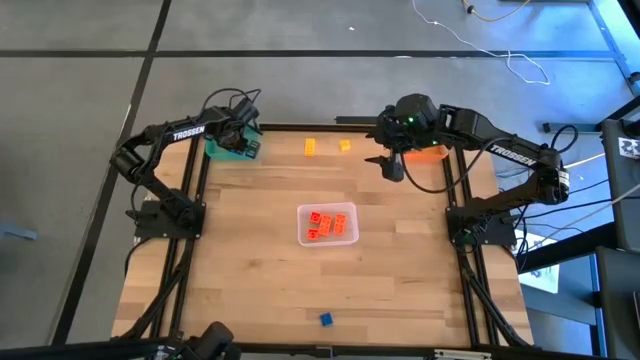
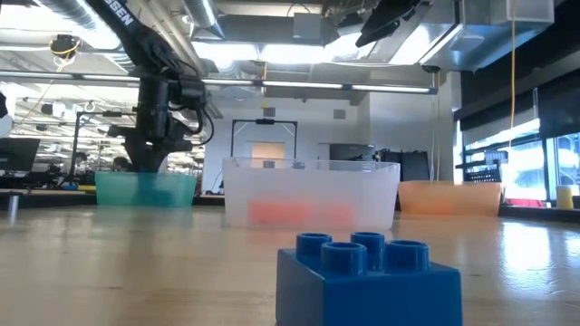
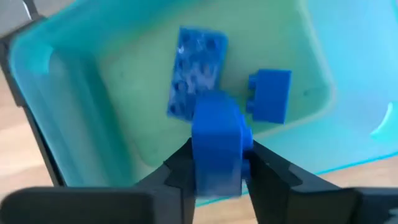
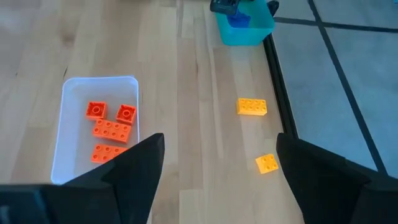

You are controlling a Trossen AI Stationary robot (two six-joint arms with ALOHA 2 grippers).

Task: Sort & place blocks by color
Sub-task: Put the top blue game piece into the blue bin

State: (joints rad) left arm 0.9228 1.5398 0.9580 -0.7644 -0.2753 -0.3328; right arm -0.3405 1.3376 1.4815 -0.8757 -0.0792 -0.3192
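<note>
Low view, nearest the lens: a lone blue block [image 2: 367,276] rests on the table [image 1: 250,270], studs up. Such bricks look light, rigid and smooth-sided; the flat opposing walls below the studs seem the best hold. Mid-table, the clear bin [image 1: 327,225] holds red-orange blocks [image 4: 112,130]. Farther off, two yellow blocks [image 1: 311,147] lie loose between the teal bin [image 3: 74,81] and the orange bin [image 2: 450,196]. Above the teal bin, the left gripper [image 3: 217,171] pinches a blue brick [image 3: 216,146] by its sides over two blue blocks [image 3: 196,68]. The right gripper [image 4: 217,165] hangs spread wide, empty.
</note>
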